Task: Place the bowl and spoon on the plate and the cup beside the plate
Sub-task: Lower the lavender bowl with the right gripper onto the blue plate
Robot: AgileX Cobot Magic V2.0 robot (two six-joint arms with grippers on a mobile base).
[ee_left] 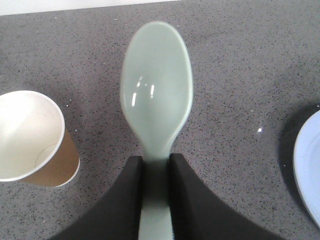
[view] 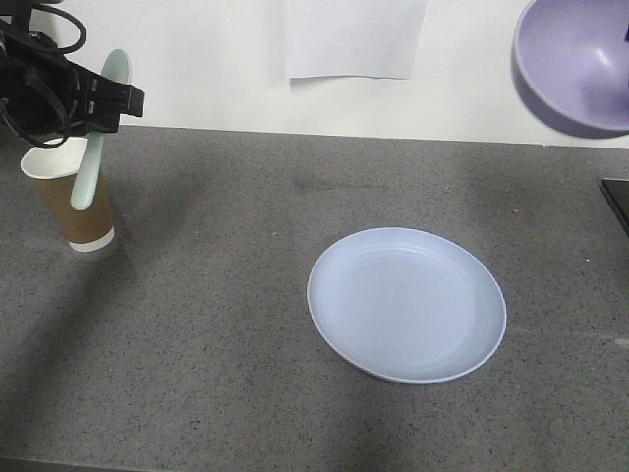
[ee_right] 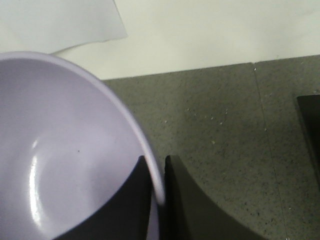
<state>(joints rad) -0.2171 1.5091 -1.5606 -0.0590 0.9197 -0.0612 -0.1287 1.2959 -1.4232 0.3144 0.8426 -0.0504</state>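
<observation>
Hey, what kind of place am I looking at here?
Likely a robot lab bench staged for table setting: a grey speckled countertop against a plain white wall, a plate and paper cup laid out, left end effector holding a spoon, right end effector a bowl.

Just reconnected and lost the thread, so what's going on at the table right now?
Both arms hold something in the air. The left claw is shut on the spoon by its handle, near the cup, which stands upright on the table. The right claw is clamped on the rim of the bowl, lifted at the far right. The plate lies mid-table with nothing on it yet.
</observation>
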